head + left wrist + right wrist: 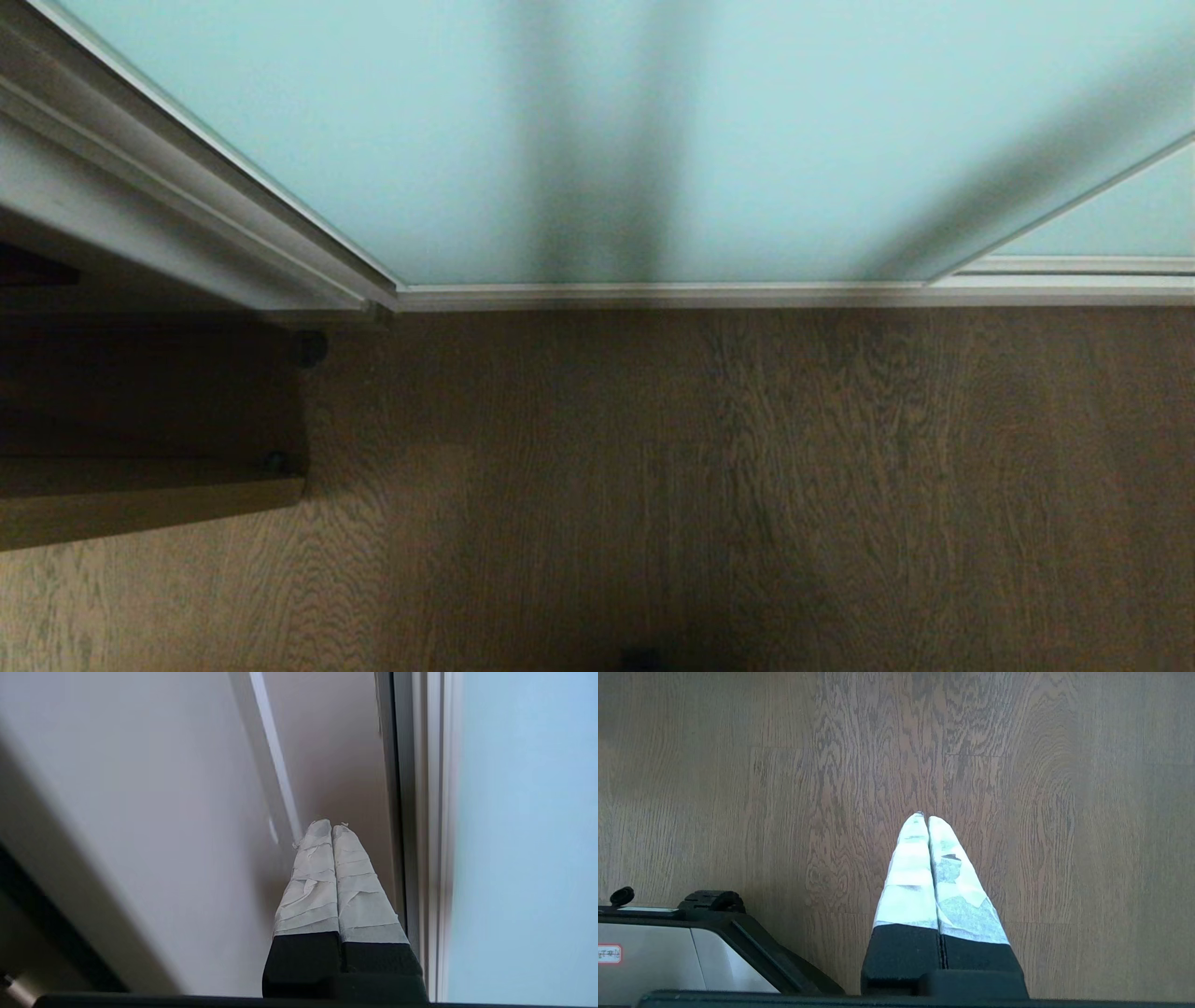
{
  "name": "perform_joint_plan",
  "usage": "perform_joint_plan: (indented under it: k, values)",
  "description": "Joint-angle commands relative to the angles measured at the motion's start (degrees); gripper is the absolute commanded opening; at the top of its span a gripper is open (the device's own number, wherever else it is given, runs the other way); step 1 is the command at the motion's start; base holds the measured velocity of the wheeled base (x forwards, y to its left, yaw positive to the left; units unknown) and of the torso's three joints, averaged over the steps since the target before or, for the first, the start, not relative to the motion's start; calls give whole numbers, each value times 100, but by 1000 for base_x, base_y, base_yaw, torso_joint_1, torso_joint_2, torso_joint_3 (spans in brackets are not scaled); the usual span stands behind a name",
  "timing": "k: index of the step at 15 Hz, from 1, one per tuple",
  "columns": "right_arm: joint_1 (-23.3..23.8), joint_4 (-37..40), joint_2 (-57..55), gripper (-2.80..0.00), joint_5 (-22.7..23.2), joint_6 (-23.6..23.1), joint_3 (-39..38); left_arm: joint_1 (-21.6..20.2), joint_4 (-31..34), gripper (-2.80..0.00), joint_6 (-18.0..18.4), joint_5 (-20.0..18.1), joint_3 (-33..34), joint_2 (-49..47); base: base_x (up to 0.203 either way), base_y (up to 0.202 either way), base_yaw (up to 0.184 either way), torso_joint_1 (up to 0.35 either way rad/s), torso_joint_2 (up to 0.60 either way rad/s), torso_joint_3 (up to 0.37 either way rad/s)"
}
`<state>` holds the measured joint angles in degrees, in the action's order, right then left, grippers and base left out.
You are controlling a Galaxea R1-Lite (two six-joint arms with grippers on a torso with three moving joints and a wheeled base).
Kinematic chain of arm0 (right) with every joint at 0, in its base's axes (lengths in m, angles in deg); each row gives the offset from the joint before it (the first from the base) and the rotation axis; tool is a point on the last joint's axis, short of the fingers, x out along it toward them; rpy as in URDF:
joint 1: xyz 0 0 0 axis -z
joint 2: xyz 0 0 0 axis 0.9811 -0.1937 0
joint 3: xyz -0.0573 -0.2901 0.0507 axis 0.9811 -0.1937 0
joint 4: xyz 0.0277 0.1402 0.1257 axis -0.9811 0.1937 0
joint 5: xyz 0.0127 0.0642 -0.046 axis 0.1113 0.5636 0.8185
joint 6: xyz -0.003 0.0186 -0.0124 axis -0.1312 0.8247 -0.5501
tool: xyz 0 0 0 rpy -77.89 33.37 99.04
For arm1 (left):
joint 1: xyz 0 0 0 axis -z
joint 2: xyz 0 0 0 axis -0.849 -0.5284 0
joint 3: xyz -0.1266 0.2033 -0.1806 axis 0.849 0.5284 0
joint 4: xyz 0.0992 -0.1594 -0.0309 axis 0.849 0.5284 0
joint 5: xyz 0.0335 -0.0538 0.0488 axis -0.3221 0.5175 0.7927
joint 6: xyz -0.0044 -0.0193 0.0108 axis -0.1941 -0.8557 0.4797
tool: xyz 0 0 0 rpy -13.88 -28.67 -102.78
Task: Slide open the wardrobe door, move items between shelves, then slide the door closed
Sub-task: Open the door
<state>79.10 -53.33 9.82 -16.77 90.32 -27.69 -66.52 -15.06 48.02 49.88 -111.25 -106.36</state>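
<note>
Door: the sliding wardrobe door is filling the upper part of the head view, its pale aqua frosted glass reaching down to the slim silver-white frame along the floor; it is looking fully shut, with a second glass panel peeking in behind it at the right.
Progress: judging from this, the task is sitting at its very start. The door is not yet opened, no shelves and no items are showing in any view, and the moving and the closing are all left to do.
Step in hand: the left arm is probably making its approach to the door's left edge, to find a place to push or hook the frame.
Left gripper: the left gripper is outside the head view; in its own wrist view it is pointing along the plain white-grey side wall panel, with the door's frame just beside it and the glass beyond. Whether it is touching anything I cannot tell.
Left fingers: the taped fingers are pressing together, clenched on nothing.
Right gripper: the right gripper is hanging parked over the wooden floor, beside the robot's base, well apart from the door.
Right fingers: clenched together too, holding nothing.
Left of the door: dark wooden furniture is standing on the floor near the wardrobe's corner.
</note>
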Motion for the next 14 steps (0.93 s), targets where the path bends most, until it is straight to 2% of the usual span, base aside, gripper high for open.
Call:
perform_joint_plan:
  k: [1,5,11,14]
  values:
    - [0,-5,-1,-280,-3,-2,-7,-1,-53,-280,2,5,-217,-74,0,0,0,0,0,0]
    - [0,-5,-1,-280,0,-2,0,-1,-53,-280,68,-36,-522,-104,0,0,0,0,0,0]
    - [0,-5,-1,-280,0,0,0,7,-53,-280,125,-488,-532,17,0,0,0,0,0,0]
    - [0,-5,-1,-280,0,6,0,29,-53,-280,114,-563,-568,-167,0,0,0,0,0,0]
